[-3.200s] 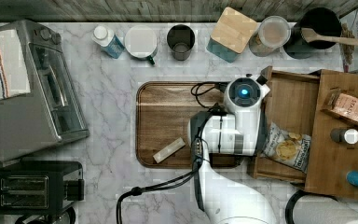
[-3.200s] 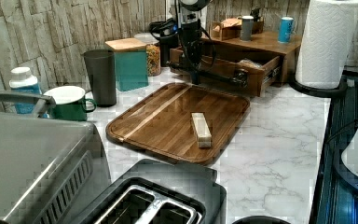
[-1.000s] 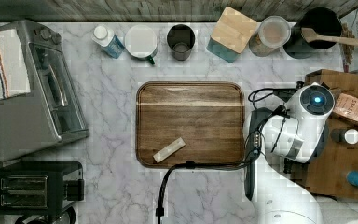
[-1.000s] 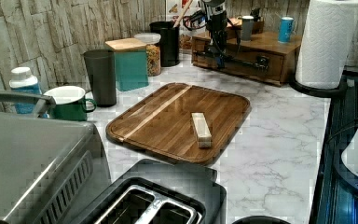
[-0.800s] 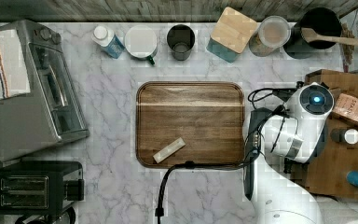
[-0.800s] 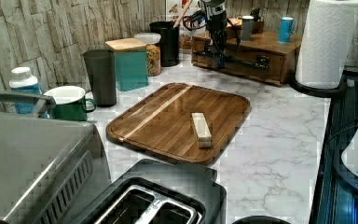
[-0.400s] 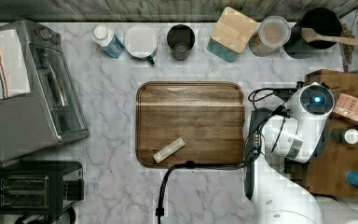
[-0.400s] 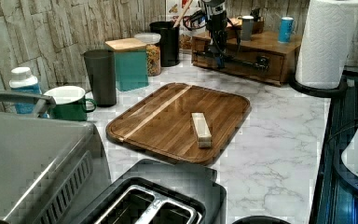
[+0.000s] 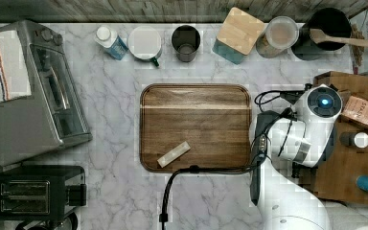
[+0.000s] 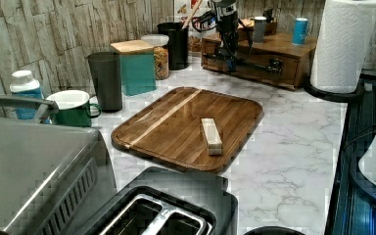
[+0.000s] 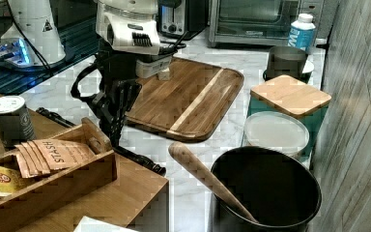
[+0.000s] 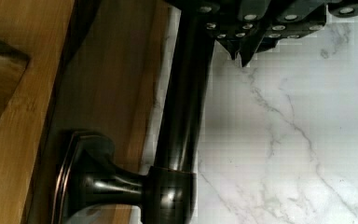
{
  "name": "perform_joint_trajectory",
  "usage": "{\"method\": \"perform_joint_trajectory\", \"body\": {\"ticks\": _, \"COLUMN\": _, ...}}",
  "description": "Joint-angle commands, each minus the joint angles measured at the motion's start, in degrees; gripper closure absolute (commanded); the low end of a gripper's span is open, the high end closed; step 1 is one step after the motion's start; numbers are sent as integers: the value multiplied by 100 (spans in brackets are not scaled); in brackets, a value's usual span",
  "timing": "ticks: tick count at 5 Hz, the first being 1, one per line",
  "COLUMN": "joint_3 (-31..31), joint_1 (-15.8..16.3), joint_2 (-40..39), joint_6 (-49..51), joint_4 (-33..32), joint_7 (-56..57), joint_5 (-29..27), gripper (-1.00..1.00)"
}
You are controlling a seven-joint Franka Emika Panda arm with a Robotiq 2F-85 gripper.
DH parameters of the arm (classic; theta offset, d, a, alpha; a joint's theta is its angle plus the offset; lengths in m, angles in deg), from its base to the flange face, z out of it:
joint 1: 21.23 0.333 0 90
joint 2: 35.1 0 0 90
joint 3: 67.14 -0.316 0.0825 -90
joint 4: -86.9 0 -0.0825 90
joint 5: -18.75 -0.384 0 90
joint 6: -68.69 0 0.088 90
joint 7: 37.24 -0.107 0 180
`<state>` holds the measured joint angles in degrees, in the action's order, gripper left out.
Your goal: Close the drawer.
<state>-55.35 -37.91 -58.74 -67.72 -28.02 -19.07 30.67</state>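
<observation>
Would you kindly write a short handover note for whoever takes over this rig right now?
Gripper: shut, holding nothing, its tips right beside the dark bar handle on the side away from the drawer front.
Drawer: its front looks flush with the wooden cabinet in the left view, with no gap to be seen.
Done: the drawer appears to be closed.
Left: probably just back the arm away from the handle, then check that the front sits fully home.
</observation>
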Motion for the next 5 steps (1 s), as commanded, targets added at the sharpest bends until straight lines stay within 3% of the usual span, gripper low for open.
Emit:
{"method": "perform_joint_trajectory", "body": {"ticks": 1, "joint_3": 784, "joint_1": -564, "joint_2": 322, "joint_6": -116, "joint_4": 714, "joint_7": -278, "joint_5": 202, "gripper": 100}}
{"method": "perform_joint_trajectory", "body": {"ticks": 5, "joint_3": 865, "joint_1": -490, "joint_2": 312, "joint_6": -124, "joint_4": 712, "joint_7": -248, "joint_5": 160, "gripper": 100}}
